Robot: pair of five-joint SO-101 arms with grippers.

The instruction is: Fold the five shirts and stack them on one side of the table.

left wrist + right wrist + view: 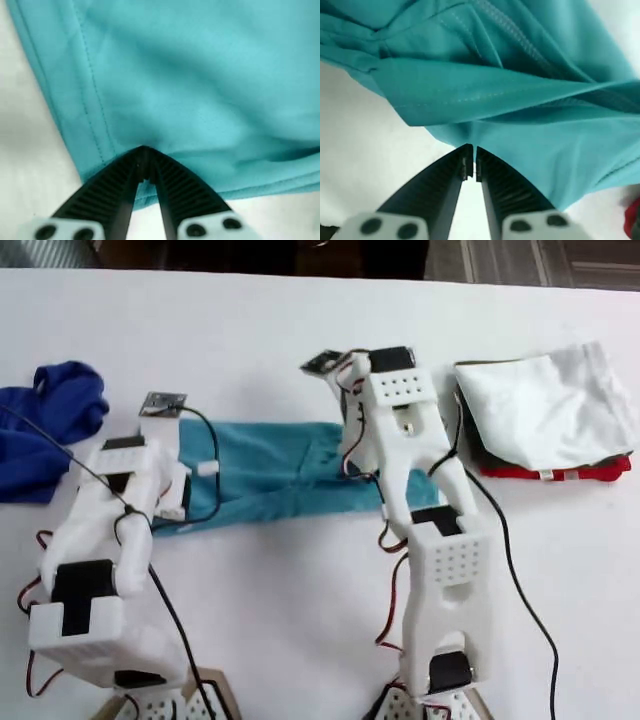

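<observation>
White table (300,330) spans the frame, surface plain and pale. Beyond its far edge, a dark strip (260,254) runs along the top; paler grey surface (520,258) at upper right.

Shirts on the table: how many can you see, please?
4: blue shirt at left, teal shirt in the middle, white shirt atop red shirt at right. A dark layer between those may be a fifth.

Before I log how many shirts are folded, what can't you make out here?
Stack under the white folded shirt: high view, it covers the rest; only a red fabric edge and a dark one show.
Crumpled blue shirt: high view, cut off by the left edge.
Long teal shirt: high view, left arm and right arm cover its ends.
</observation>
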